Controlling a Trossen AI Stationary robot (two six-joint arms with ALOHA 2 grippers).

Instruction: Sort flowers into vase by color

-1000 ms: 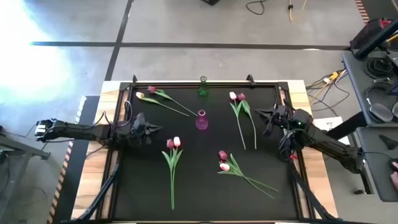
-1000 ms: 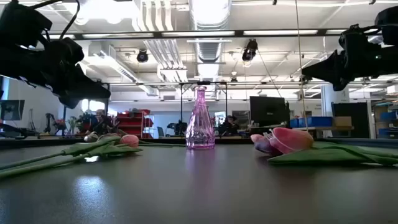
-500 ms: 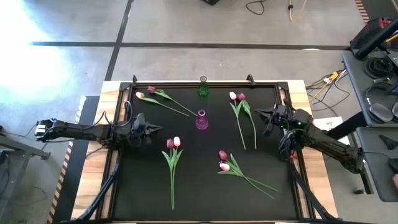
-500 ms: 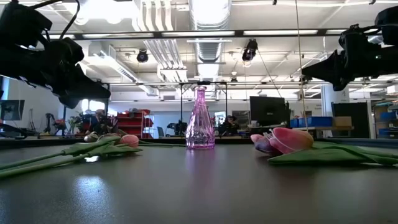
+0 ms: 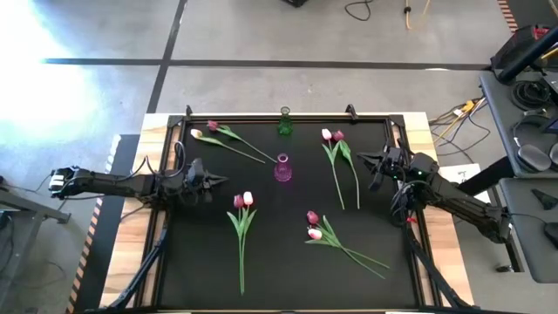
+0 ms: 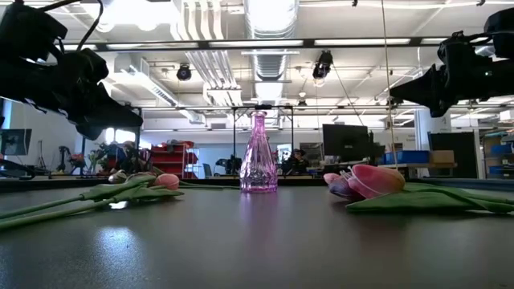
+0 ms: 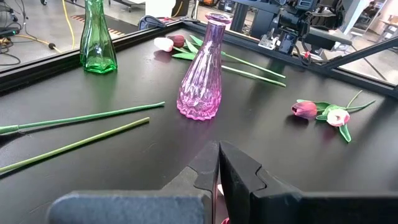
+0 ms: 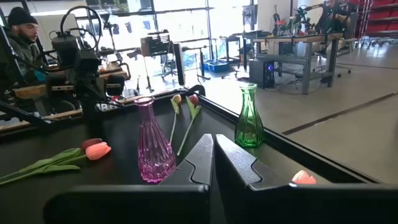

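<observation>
Tulips lie in four pairs on the black table. One pair is at the far left, one at the far right, one near the middle and one right of it. Each pair has a pale pink and a maroon head. A pink glass vase stands upright mid-table and a green vase at the far edge. My left gripper is shut, hovering left of the pink vase. My right gripper is shut, hovering right of the far-right tulips. Both are empty.
A raised black frame rims the table, with wooden boards outside it. In the left wrist view, two stems lie between my left gripper and the green vase. A person sits beyond the table.
</observation>
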